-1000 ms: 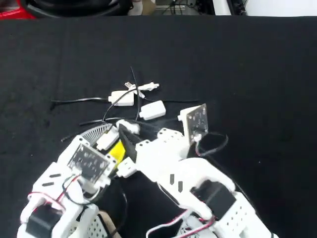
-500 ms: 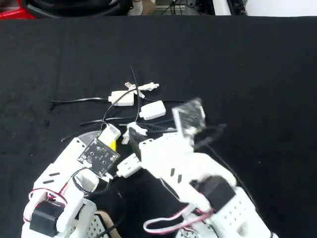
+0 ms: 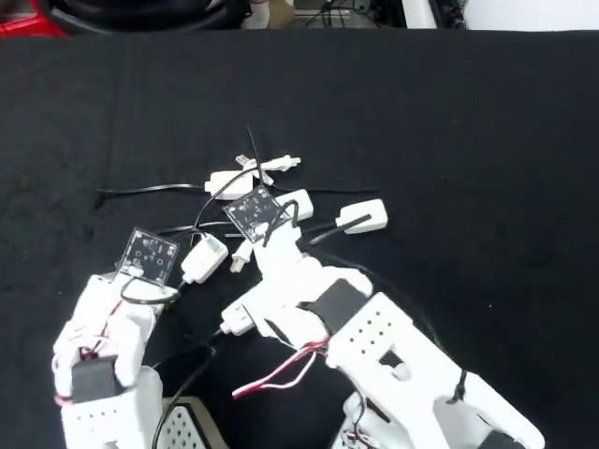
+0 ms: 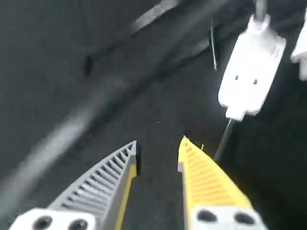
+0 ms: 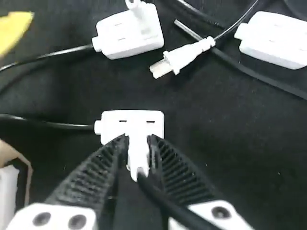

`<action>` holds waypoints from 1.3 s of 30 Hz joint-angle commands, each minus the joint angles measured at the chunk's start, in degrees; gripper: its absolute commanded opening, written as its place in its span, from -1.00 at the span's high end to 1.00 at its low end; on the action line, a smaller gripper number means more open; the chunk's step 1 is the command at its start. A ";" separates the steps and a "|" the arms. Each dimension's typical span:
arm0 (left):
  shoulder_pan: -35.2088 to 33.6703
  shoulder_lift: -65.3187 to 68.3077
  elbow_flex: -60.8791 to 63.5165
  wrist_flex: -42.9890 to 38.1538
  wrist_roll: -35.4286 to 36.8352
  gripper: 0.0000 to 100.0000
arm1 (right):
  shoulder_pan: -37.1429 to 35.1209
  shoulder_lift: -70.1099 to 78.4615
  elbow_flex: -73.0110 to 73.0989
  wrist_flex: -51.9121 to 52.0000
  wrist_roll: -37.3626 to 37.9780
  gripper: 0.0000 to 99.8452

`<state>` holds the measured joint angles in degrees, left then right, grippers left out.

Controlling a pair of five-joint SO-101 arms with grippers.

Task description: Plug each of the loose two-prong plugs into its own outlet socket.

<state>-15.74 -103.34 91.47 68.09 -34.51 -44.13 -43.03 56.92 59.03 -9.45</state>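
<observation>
the right tool is pinched almost shut on a small white two-prong plug. its ribbed black fingers sit one on each flank, so the plug's nose points straight out past the fingertips. touching that nose lies a white rectangular outlet socket block on the black cloth-covered surface. two slots show on the block's upper face; whether the prongs are already inside its near side i cannot tell. holding the plug by its flanks and square to the block looks like a way to push in line with the socket without twisting. the plug's black cable trails back under the tool.

farther ahead of that tool lies a loose white two-prong plug, prongs bare, between a second white socket block and a third white socket block. it is not yet plugged in.

the left tool, one finger grey and one yellow, stands partly open over bare cloth with nothing between them. a fourth white socket block lies ahead of it, off to the yellow finger's side and apart from it. my guess is this tool is parked there to brace a block.
</observation>
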 commanded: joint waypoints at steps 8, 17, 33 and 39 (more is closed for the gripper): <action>0.66 0.00 5.93 -6.42 -0.09 0.70 | -0.53 5.76 3.47 -9.05 0.18 0.98; 0.66 0.09 5.93 -6.33 -0.09 0.70 | -0.09 10.15 3.91 -10.99 0.09 0.98; 0.57 0.09 5.93 -6.33 -0.18 0.70 | 3.25 15.25 -0.75 -5.71 0.35 0.98; 0.57 0.09 5.93 -6.33 -0.18 0.70 | 2.99 15.69 -0.40 -5.80 0.44 0.98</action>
<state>-15.56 -103.08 96.31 62.90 -34.59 -41.76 -27.56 57.71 53.23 -9.45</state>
